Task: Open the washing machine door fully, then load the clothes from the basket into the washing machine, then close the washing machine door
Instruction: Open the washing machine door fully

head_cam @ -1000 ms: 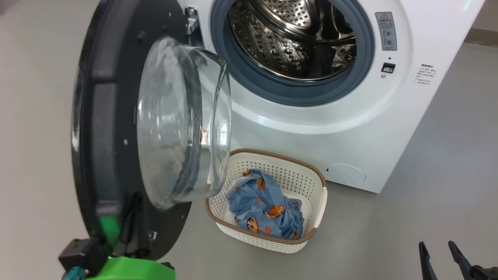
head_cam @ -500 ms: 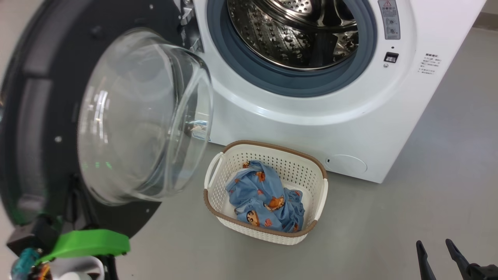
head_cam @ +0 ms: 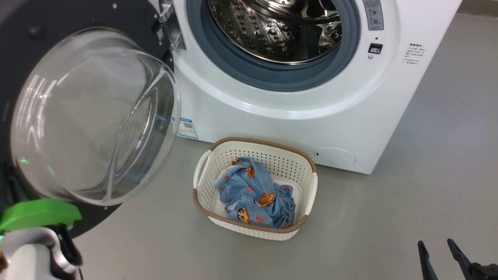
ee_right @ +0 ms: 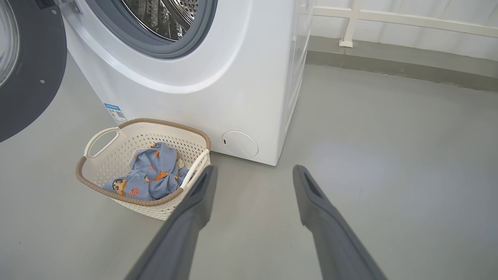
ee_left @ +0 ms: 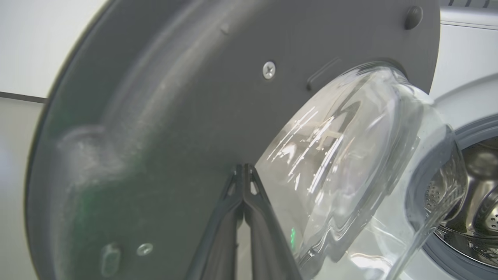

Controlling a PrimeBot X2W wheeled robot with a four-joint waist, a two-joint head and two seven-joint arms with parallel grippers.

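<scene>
At the inner face of the washing machine door: left end effector, closed tip to tip on nothing. Swung wider than a second ago, clearing the mouth of the washing machine; opening judged nearly done. On the floor before it: basket with the clothes. Low right: right end effector, spread, idle.

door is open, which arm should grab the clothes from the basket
Right, likely. The right end effector is open and empty, near the basket of clothes; the left end effector is shut, at the washing machine door.
</scene>
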